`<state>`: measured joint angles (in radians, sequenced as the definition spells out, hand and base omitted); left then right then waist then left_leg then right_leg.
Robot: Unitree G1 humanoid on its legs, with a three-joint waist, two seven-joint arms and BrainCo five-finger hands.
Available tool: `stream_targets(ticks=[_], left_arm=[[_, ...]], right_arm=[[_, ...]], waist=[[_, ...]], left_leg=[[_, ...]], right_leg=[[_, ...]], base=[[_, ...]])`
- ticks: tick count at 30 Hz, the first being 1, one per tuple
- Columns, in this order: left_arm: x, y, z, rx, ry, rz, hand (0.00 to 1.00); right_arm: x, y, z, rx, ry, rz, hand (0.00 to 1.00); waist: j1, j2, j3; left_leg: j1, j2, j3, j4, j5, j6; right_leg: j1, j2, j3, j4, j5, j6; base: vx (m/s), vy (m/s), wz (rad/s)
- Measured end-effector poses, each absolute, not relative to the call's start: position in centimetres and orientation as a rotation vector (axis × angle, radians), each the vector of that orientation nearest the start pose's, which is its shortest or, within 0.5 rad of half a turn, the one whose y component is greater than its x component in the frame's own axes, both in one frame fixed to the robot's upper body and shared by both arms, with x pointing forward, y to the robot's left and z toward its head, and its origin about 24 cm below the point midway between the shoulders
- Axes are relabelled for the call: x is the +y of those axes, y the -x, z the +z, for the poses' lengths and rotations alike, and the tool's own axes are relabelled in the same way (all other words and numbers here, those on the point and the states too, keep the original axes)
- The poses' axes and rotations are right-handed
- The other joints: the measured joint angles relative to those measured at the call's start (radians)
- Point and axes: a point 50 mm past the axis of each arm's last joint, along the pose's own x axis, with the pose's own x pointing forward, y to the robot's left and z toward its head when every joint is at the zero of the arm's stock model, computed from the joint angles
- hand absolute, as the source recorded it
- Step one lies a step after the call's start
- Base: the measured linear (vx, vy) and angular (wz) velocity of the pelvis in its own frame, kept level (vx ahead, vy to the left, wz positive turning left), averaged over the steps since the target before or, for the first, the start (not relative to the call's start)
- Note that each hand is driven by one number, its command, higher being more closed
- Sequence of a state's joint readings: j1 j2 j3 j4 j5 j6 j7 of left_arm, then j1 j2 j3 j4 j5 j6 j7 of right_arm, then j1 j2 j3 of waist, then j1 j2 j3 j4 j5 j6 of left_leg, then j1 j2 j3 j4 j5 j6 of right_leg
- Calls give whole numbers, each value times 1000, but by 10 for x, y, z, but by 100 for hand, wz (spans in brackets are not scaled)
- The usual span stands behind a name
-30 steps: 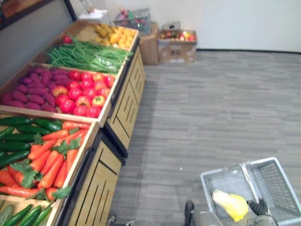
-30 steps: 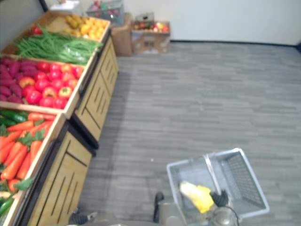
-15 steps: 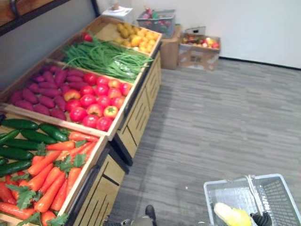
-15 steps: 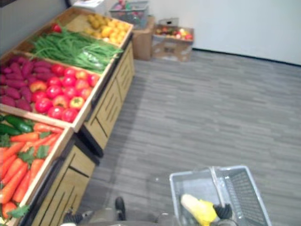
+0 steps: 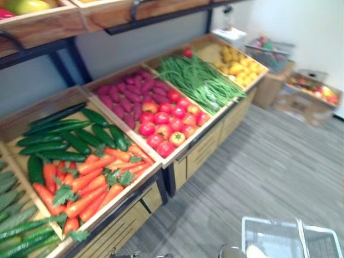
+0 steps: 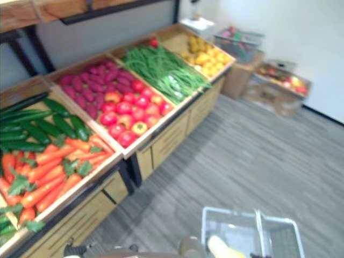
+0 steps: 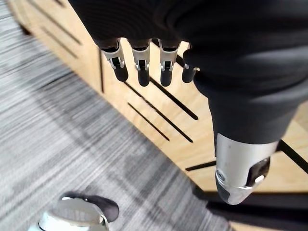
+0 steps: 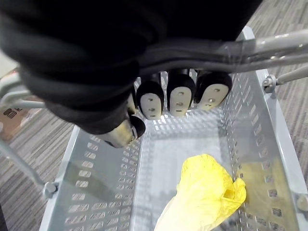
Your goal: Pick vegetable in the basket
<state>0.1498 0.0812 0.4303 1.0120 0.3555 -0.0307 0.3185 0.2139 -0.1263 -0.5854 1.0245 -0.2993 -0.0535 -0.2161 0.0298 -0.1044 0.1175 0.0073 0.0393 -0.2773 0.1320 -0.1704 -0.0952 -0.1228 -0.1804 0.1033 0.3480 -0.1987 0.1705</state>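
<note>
A grey plastic basket (image 8: 96, 192) hangs from my right hand (image 8: 179, 98), whose fingers are curled round its metal handle (image 8: 269, 45). A yellow vegetable (image 8: 204, 197) lies on the basket's floor. From the head, the basket (image 5: 269, 234) sits at the lower right. The wooden stand on my left holds cucumbers (image 5: 70, 137), carrots (image 5: 91, 180), tomatoes (image 5: 169, 121), purple sweet potatoes (image 5: 126, 97) and green beans (image 5: 201, 80). My left hand (image 7: 142, 67) hangs with straight fingers, holding nothing, in front of the stand's slotted wooden front (image 7: 159, 110).
Yellow fruit (image 5: 239, 64) fills the stand's far bin. A wooden upper shelf (image 5: 64, 19) overhangs the bins. Beyond the stand, a wire basket (image 5: 271, 54) and cardboard boxes of fruit (image 5: 314, 94) stand by the wall. Grey floor (image 5: 279, 166) stretches to the right.
The camera has swung toward the stand, so the bins now take up most of the picture and the upper shelf has come into view. The basket stays at the lower right.
</note>
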Motion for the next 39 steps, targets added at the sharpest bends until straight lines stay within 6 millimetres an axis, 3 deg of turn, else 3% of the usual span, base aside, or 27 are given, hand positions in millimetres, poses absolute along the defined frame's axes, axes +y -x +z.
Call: stream_targets(ticks=[2, 3, 4, 6, 7, 8, 9, 10, 11, 18, 23, 27, 30, 33, 35, 36, 37, 39], left_arm=[[235, -63, -155, 1131, -295, 565, 0], [229, -63, -157, 1132, -269, 568, 0], [225, -64, -157, 1126, -228, 595, 0], [225, -60, -157, 1136, -200, 625, 0], [225, -58, -158, 1146, -167, 659, 0], [223, -56, -159, 1157, -155, 668, 0], [223, -54, -159, 1162, -152, 673, 0], [223, -50, -160, 1172, -150, 678, 0], [222, -48, -160, 1177, -149, 678, 0], [230, -50, -160, 1191, -203, 634, 0], [240, -68, -156, 1152, -288, 564, 0], [240, -69, -156, 1149, -307, 544, 0], [243, -71, -155, 1141, -314, 549, 0], [252, -80, -151, 1114, -326, 565, 0], [253, -83, -150, 1107, -317, 575, 0], [255, -83, -149, 1100, -303, 599, 0], [249, -81, -152, 1109, -273, 604, 0], [223, -79, -158, 1132, -192, 594, 0]], right_arm=[[-284, -19, -147, 1187, 216, -724, 100], [-283, -18, -147, 1192, 207, -734, 100], [-284, -17, -147, 1197, 181, -771, 100], [-286, -18, -146, 1189, 173, -786, 100], [-289, -20, -145, 1176, 164, -804, 100], [-293, -21, -144, 1163, 148, -836, 100], [-295, -21, -143, 1157, 141, -854, 100], [-300, -23, -141, 1145, 120, -888, 100], [-302, -25, -141, 1135, 97, -910, 100], [-304, -24, -141, 1110, 10, -994, 100], [-296, -38, -145, 1118, 27, -921, 100], [-292, -57, -144, 1094, 75, -837, 100], [-284, -49, -148, 1125, 77, -810, 100], [-272, -43, -155, 1174, 37, -769, 100], [-265, -27, -159, 1224, 17, -774, 100], [-260, -13, -161, 1264, -4, -785, 100], [-262, -8, -161, 1279, -7, -802, 100], [-274, -8, -157, 1255, -8, -852, 100]], waist=[[-2, 62, -9], [-2, 76, -12], [-4, 93, -9], [-7, 90, -10], [-9, 89, -10], [-11, 89, -9], [-11, 91, -8], [-10, 91, -8], [-9, 89, -7], [-29, 73, -8], [-37, 29, 22], [-53, 43, 53], [-57, 52, 53], [-57, 69, 65], [-59, 55, 62], [-61, 14, 59], [-59, 31, 57], [-56, 93, 40]], left_leg=[[-62, 111, 55, 17, 15, -9], [-76, 140, 68, 11, 38, -12], [-105, 195, 155, -3, 102, -8], [-122, 223, 356, -4, 127, 14], [-113, 233, 542, -6, 142, 30], [-87, 234, 643, -30, 178, 26], [-72, 229, 664, -47, 199, 8], [-51, 206, 646, -105, 231, -30], [-38, 193, 639, -135, 242, -39], [-19, 106, 619, -221, 262, -16], [49, 59, 652, -227, 215, -6], [118, 66, 664, -227, 172, -2], [134, 85, 654, -227, 152, 10], [130, 146, 624, -224, 141, 7], [136, 143, 590, -204, 125, -13], [160, 107, 568, -194, 119, -37], [169, 115, 567, -196, 117, -40], [161, 150, 557, -198, 113, -47]], right_leg=[[6, 48, -129, -2, -16, -33], [3, 55, -165, 1, -24, -47], [9, 63, -245, 6, -35, -67], [8, 43, -305, 3, -42, -78], [13, 22, -346, 0, -42, -80], [19, 4, -375, 2, -41, -80], [25, 0, -387, 2, -41, -80], [32, -8, -399, -2, -40, -78], [41, -12, -404, -19, -35, -69], [106, -52, -431, -157, 36, -15], [132, -90, -360, -143, 53, -14], [49, -87, -265, 77, 108, -102], [16, -73, -218, 134, 138, -98], [-29, 34, -222, 49, 67, -108], [-48, 50, -216, -28, 100, -84], [-38, 22, -213, -49, 121, -71], [-25, 23, -218, -37, 104, -75], [-27, 56, -241, -52, 81, -84]], base=[[2, -584, 138], [-30, -460, 170], [-19, -407, 145], [10, -238, 125], [34, -142, 112], [56, -68, 106], [53, 10, 81], [30, 39, 47], [0, 109, 42], [36, 140, 14], [93, 104, -20], [58, 108, -30], [95, 24, 0], [107, -111, 14], [184, -191, 58], [190, -160, 45], [243, -180, 34], [231, -146, 2]])
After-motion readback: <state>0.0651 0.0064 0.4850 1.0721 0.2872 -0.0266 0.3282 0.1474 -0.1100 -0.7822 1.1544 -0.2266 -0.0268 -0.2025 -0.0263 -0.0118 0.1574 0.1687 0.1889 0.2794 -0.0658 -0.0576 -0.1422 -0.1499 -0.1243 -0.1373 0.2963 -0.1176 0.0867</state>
